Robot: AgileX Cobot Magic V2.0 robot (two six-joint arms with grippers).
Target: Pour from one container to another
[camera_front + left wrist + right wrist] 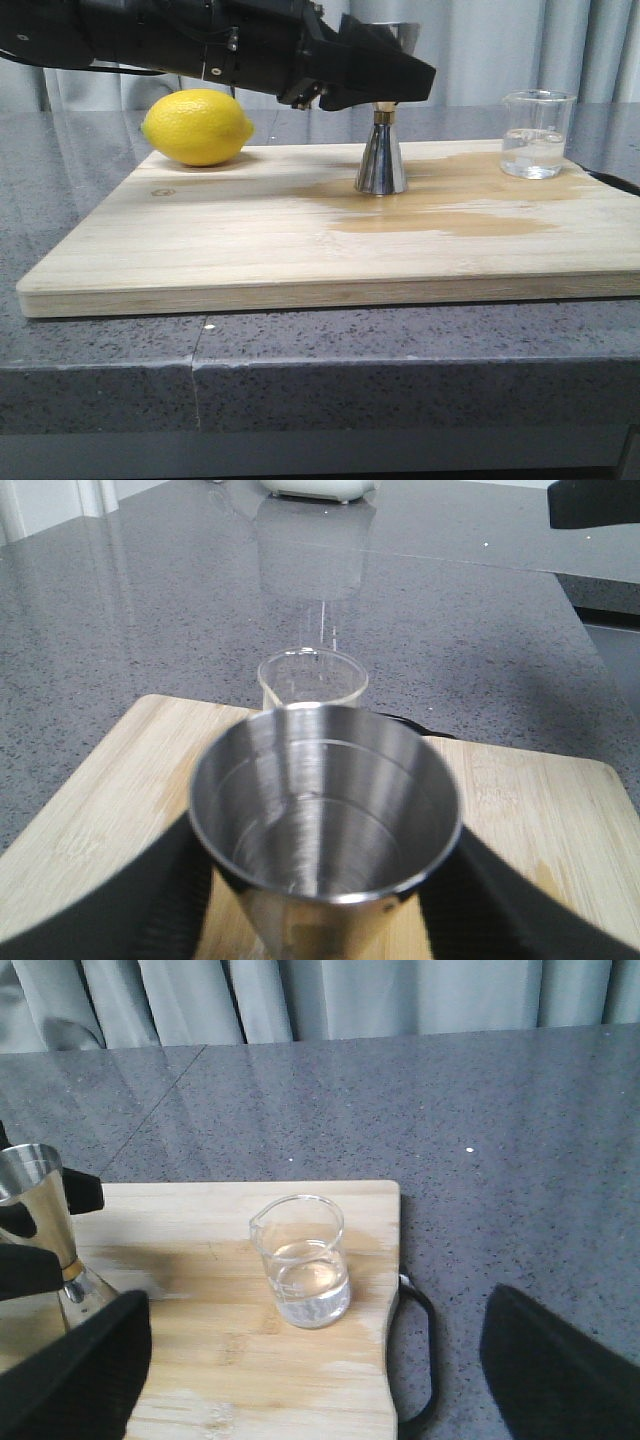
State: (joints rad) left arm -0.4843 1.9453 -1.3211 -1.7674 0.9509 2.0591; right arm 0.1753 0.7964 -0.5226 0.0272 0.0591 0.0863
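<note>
The steel jigger [380, 160] stands upright in the middle of the wooden board [200, 250]. My left gripper [385, 78] reaches in from the left and is closing around its upper cone. In the left wrist view the fingers [120, 900] stand on both sides of the jigger [325, 810] below its rim. The clear glass beaker [537, 135] stands at the board's far right corner, holding some clear liquid. My right gripper [316, 1305] is open, hovering short of the beaker [300, 1260] without touching it.
A yellow lemon [197, 127] lies at the board's back left. A wet darker patch [450, 205] spreads between jigger and beaker. A black loop handle [420, 1350] sticks out from the board's edge near the beaker. Grey stone counter [300, 380] surrounds the board.
</note>
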